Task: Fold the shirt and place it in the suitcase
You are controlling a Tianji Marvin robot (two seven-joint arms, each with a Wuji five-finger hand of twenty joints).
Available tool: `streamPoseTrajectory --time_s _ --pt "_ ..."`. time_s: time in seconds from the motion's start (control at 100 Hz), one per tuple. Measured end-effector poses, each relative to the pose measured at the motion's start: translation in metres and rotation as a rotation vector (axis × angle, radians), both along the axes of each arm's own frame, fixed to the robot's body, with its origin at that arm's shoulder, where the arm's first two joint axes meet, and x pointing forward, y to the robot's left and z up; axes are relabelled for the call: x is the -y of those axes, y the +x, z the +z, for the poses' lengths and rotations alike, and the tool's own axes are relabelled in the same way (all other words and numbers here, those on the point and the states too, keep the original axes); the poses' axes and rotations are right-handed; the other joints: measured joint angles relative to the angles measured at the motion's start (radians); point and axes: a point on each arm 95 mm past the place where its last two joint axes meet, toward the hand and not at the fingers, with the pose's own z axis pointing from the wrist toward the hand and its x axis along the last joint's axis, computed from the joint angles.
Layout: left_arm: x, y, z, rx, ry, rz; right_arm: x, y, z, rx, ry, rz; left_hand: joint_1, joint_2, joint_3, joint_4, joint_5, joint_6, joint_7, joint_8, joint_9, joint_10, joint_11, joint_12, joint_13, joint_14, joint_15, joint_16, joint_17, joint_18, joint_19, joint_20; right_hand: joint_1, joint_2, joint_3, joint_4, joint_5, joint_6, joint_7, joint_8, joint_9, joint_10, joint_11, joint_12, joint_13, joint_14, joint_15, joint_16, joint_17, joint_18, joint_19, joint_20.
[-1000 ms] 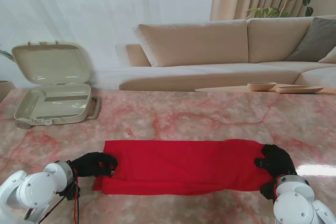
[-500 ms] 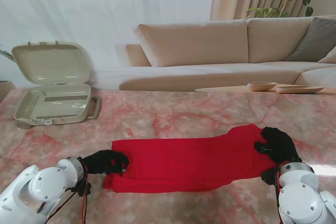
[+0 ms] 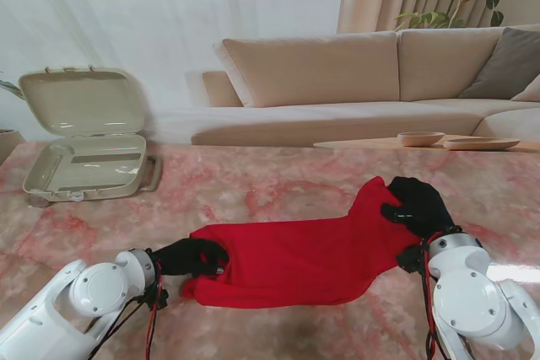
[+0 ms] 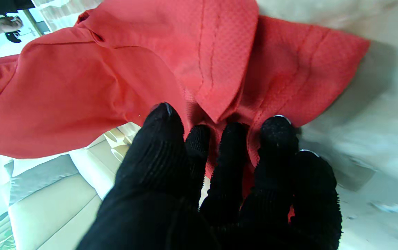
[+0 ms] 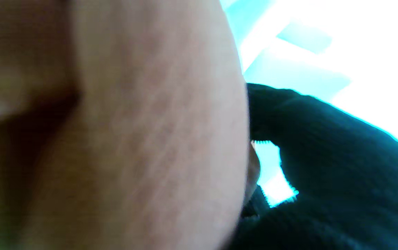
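— Where is the shirt (image 3: 295, 259) now?

— On the tabletop (image 3: 278, 183), a long red band. My left hand (image 3: 192, 256) pinches one end low; my right hand (image 3: 416, 205) pinches the other end, lifted.

— How far is the task?

— I judge it is mid-fold. The suitcase (image 3: 84, 162) stands open far left, with no shirt inside.
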Motion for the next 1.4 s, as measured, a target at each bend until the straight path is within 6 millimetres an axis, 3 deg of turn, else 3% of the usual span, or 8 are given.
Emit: streamPoseTrajectory --time_s 0.29,0.54,0.81,1.4 --pt "0.022 0.005 -0.004 -0.017 -0.06 -0.017 -0.036 0.015 0.015 0.013 0.044 0.107 0.0 0.0 0.0 0.0 0.0 0.001 0.0 0.0 0.0 0.0 0.0 -0.001 0.0 -0.007 -0.016 0.0 0.0 -0.007 0.042 0.0 0.0 -0.002 0.0 0.0 0.0 0.0 0.0 0.0 0.001 0.0 0.0 0.0 0.0 0.0 0.0 0.001 0.0 0.0 0.0 0.0" --pt "0.028 0.005 -0.004 -0.021 -0.072 -0.02 -0.062 0.023 0.017 -0.002 0.083 0.178 0.0 0.0 0.0 0.0 0.0 0.003 0.0 0.0 0.0 0.001 0.0 -0.01 0.0 -0.009 -0.028 0.0 0.0 -0.014 0.042 0.0 0.001 -0.006 0.0 0.0 0.0 0.0 0.0 0.0 0.001 0.001 0.0 0.0 0.0 0.0 0.0 0.001 0.0 0.0 0.0 0.0" --pt "0.02 -0.004 -0.004 -0.01 -0.071 0.019 -0.087 0.029 0.011 -0.039 0.118 0.245 0.0 0.0 0.0 0.0 0.0 0.003 0.0 0.0 0.0 0.001 0.0 -0.01 -0.021 -0.036 -0.068 0.0 -0.003 -0.031 0.012 0.0 0.001 -0.009 0.0 0.0 0.003 0.0 0.0 0.0 0.001 0.002 -0.001 0.0 0.0 0.0 0.0 0.001 0.0 0.0 0.0 0.0" --pt "-0.004 -0.016 0.009 0.062 -0.057 0.109 -0.126 0.027 0.005 -0.06 0.166 0.343 0.0 0.0 0.0 0.0 0.0 0.003 -0.001 0.0 0.0 0.003 -0.019 -0.105 -0.04 -0.019 -0.121 -0.003 -0.004 -0.015 -0.029 -0.002 0.001 -0.013 0.0 0.0 0.013 0.0 -0.003 0.0 0.003 0.009 -0.011 0.001 0.0 0.003 0.0 0.009 0.0 0.003 0.0 0.001"
